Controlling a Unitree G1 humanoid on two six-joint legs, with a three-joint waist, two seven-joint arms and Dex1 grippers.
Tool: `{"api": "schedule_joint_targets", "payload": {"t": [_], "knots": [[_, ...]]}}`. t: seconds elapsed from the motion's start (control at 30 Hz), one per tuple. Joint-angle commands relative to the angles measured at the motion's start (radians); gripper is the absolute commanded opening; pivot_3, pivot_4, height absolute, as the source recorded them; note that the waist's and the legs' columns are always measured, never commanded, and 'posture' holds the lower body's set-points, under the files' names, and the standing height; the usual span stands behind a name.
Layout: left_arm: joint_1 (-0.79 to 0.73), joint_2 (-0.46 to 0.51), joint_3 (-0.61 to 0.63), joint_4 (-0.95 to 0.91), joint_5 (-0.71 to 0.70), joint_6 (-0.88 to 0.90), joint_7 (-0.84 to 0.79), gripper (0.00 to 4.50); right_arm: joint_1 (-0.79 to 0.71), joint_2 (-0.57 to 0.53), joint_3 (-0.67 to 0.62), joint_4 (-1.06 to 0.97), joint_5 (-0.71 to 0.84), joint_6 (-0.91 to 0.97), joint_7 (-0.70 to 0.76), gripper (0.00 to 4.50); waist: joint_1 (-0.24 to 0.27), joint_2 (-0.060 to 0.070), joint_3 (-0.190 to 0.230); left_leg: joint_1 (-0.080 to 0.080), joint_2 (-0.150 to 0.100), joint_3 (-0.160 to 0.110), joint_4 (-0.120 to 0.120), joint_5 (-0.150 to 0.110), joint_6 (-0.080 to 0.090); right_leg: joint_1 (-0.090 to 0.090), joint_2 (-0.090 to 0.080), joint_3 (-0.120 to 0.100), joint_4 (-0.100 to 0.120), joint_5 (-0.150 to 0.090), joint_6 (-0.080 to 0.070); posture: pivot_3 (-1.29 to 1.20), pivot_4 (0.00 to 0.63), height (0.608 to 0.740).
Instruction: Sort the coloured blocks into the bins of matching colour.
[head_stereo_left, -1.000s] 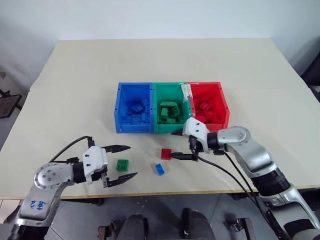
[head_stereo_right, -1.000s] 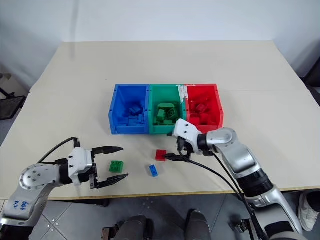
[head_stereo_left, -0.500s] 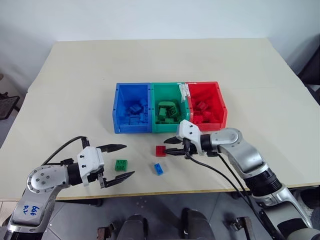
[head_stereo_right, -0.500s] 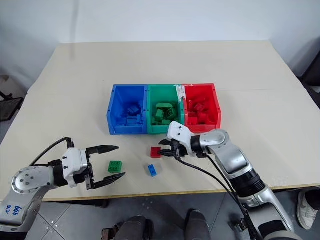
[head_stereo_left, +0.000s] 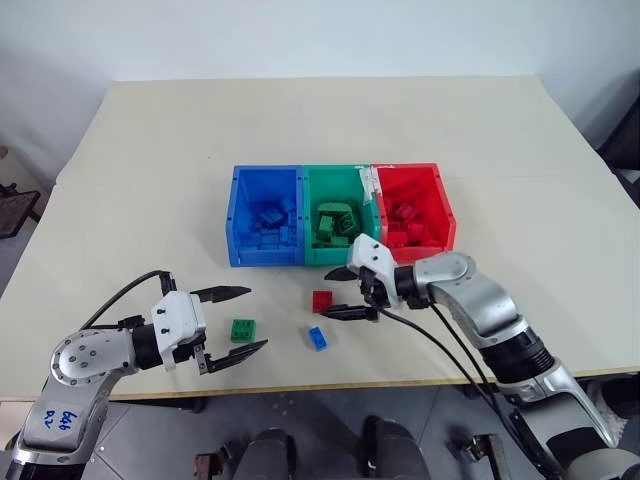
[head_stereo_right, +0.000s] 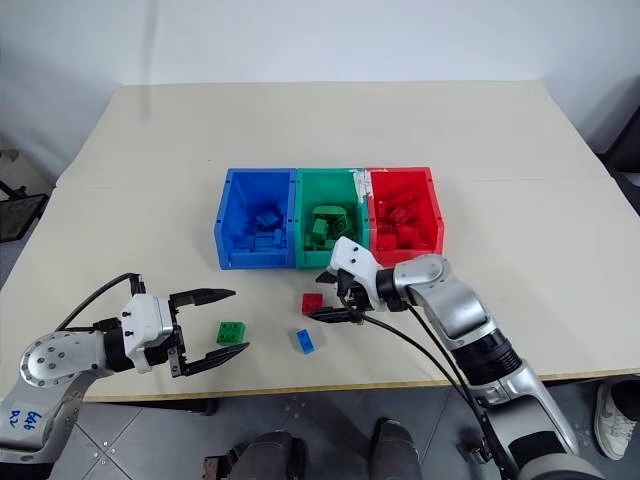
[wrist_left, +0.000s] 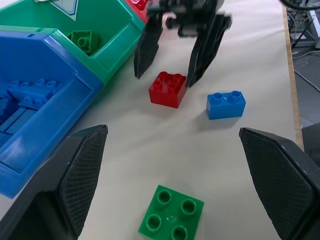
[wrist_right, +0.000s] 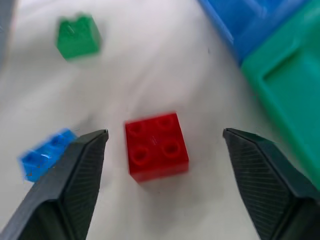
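A red block (head_stereo_left: 322, 301) lies on the table in front of the green bin (head_stereo_left: 338, 169), between the spread fingers of my open right gripper (head_stereo_left: 328, 293), which touch nothing. The right wrist view shows the red block (wrist_right: 156, 146) centred between those fingers. A small blue block (head_stereo_left: 318, 338) lies just nearer the table's front edge. A square green block (head_stereo_left: 242, 330) sits between the fingers of my open left gripper (head_stereo_left: 258, 318), apart from both. The blue bin (head_stereo_left: 265, 256), green bin and red bin (head_stereo_left: 405, 167) stand joined in a row, each holding several blocks of its own colour.
The bins stand mid-table, just behind my right gripper. The table's front edge (head_stereo_left: 330, 380) runs close under both grippers. A black cable hangs from each wrist. The beige table (head_stereo_left: 330, 120) stretches behind the bins.
Half a second ago my right gripper's fingers were open beside the red block; now they stand on either side of it. The left gripper has kept still.
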Motion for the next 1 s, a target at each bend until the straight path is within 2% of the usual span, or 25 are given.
{"api": "schedule_joint_targets", "payload": {"t": [0.03, 0.13, 0.3, 0.33, 0.43, 0.57, 0.67, 0.8, 0.97, 1.0], "knots": [[-0.013, 0.007, 0.017, -0.006, -0.008, -0.015, 0.000, 4.50, -0.012, 0.014, 0.006, -0.011, -0.006, -0.033, 0.012, 3.87, 0.000, 0.000, 0.000, 0.000, 0.000, 0.000, 0.000, 0.000, 0.000, 0.000, 0.000, 0.000, 0.000, 0.000, 0.000, 0.00, 0.150, 0.740], [-0.016, 0.005, 0.015, -0.008, -0.007, -0.014, 0.002, 4.50, -0.008, 0.019, 0.005, -0.014, -0.008, -0.039, 0.015, 3.28, 0.000, 0.000, 0.000, 0.000, 0.000, 0.000, 0.000, 0.000, 0.000, 0.000, 0.000, 0.000, 0.000, 0.000, 0.000, 0.00, 0.150, 0.740], [-0.022, -0.003, 0.005, -0.008, -0.005, -0.015, 0.007, 4.50, 0.000, -0.003, -0.015, -0.032, -0.003, -0.082, 0.035, 1.54, 0.001, 0.000, 0.000, 0.000, 0.000, 0.000, 0.000, 0.000, 0.000, 0.000, 0.000, 0.000, 0.000, 0.000, 0.000, 0.00, 0.150, 0.740], [-0.024, -0.005, 0.002, -0.007, -0.004, -0.015, 0.007, 4.50, 0.005, -0.010, -0.027, -0.050, 0.017, -0.083, 0.053, 1.45, 0.001, 0.000, 0.000, 0.000, 0.000, 0.000, 0.000, 0.000, 0.000, 0.000, 0.000, 0.000, 0.000, 0.000, 0.000, 0.00, 0.150, 0.740], [-0.046, -0.015, -0.012, 0.000, -0.005, -0.014, 0.009, 4.50, 0.032, -0.034, -0.094, -0.143, 0.120, -0.106, 0.131, 1.46, 0.004, 0.000, 0.000, -0.001, 0.000, 0.000, 0.000, 0.000, 0.000, 0.000, 0.000, 0.000, 0.000, 0.000, 0.000, 0.00, 0.150, 0.740], [-0.086, -0.045, -0.024, 0.002, -0.024, 0.008, 0.029, 4.50, 0.016, -0.051, -0.255, -0.166, 0.204, -0.080, 0.074, 1.46, 0.003, 0.000, 0.000, -0.001, 0.000, 0.000, 0.000, 0.000, 0.000, 0.000, 0.000, 0.000, 0.000, 0.000, 0.000, 0.00, 0.150, 0.740], [-0.122, -0.075, -0.027, -0.002, -0.064, 0.060, 0.055, 4.50, -0.032, -0.087, -0.363, -0.092, 0.202, -0.094, 0.013, 1.46, 0.004, 0.000, 0.000, -0.001, 0.000, 0.000, 0.000, 0.000, 0.000, 0.000, 0.000, 0.000, 0.000, 0.000, 0.000, 0.00, 0.150, 0.740], [-0.168, -0.102, -0.040, 0.007, -0.068, 0.078, 0.074, 4.50, -0.090, -0.152, -0.406, 0.076, 0.133, -0.174, -0.028, 1.46, 0.003, 0.000, 0.000, 0.000, 0.000, 0.000, 0.000, 0.000, 0.000, 0.000, 0.000, 0.000, 0.000, 0.000, 0.000, 0.00, 0.150, 0.740], [-0.204, -0.127, -0.044, 0.036, -0.070, 0.081, 0.080, 4.50, -0.178, -0.148, -0.439, 0.305, 0.078, -0.251, -0.131, 1.46, -0.003, 0.000, 0.000, 0.000, 0.000, 0.001, 0.000, 0.000, 0.000, 0.000, 0.000, 0.000, -0.001, 0.000, 0.000, 0.00, 0.150, 0.740], [-0.207, -0.130, -0.043, 0.040, -0.073, 0.081, 0.079, 4.50, -0.186, -0.145, -0.436, 0.334, 0.071, -0.266, -0.135, 1.81, -0.004, 0.000, 0.000, 0.000, 0.000, 0.001, -0.001, 0.000, 0.000, 0.000, 0.000, 0.000, -0.001, 0.000, 0.000, 0.00, 0.150, 0.740]]}}
